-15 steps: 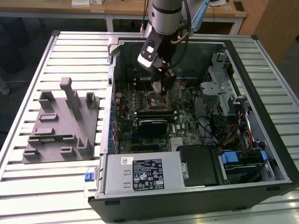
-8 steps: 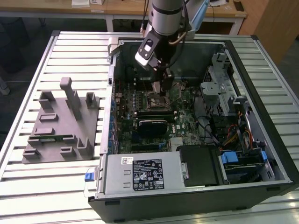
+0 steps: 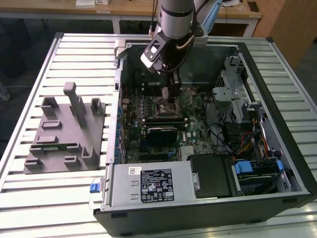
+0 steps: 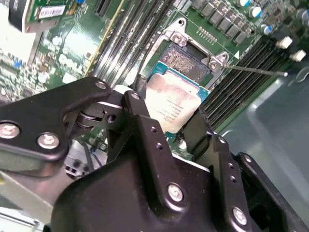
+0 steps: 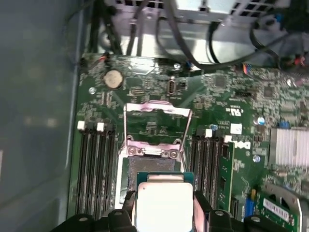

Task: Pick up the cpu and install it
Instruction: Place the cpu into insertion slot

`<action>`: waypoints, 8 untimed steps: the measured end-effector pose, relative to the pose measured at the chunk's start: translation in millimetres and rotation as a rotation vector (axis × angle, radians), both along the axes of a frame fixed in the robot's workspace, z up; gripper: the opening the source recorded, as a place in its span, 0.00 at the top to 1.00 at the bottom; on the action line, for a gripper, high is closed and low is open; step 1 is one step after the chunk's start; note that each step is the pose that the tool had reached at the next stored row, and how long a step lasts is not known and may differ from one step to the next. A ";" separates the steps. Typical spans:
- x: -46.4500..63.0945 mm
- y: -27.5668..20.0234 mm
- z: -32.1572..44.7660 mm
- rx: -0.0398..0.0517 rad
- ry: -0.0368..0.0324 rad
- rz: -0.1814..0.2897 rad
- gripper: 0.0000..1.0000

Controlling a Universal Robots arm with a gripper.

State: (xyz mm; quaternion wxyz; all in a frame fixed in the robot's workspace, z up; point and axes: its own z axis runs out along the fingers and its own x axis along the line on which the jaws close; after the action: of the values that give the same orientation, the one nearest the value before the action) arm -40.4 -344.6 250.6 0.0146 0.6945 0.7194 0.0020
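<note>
The cpu (image 4: 175,103), a flat square chip with a pale silvery top, sits between my gripper's (image 4: 169,108) two black fingers (image 4: 140,104), which are shut on its opposite edges. It hangs close over the open black socket (image 4: 186,58) on the green motherboard, covering part of it, and bare contacts still show beside it. In the first wrist view the cpu (image 5: 164,203) is held by the gripper (image 5: 164,207) in front of the raised metal load plate (image 5: 157,126). In the exterior view the gripper (image 3: 171,95) reaches down into the open computer case (image 3: 277,163).
A grey plastic holder block (image 3: 67,131) with upright posts lies on the slatted table at the exterior view's left. Memory slots (image 5: 96,169) flank the socket on both sides. A thin metal lever (image 4: 256,71) juts out by the socket. Cables and drive cages crowd the case's right.
</note>
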 end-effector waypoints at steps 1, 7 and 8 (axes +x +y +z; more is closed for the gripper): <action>0.0 0.0 -0.4 -0.0001 0.0000 -0.016 0.45; 0.1 0.0 -5.8 -0.0017 0.0000 -0.026 0.45; 0.0 0.0 -7.1 -0.0022 0.0000 -0.024 0.45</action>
State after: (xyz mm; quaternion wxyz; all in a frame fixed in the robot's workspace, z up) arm -40.3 -344.6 243.5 0.0154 0.7032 0.7108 0.0011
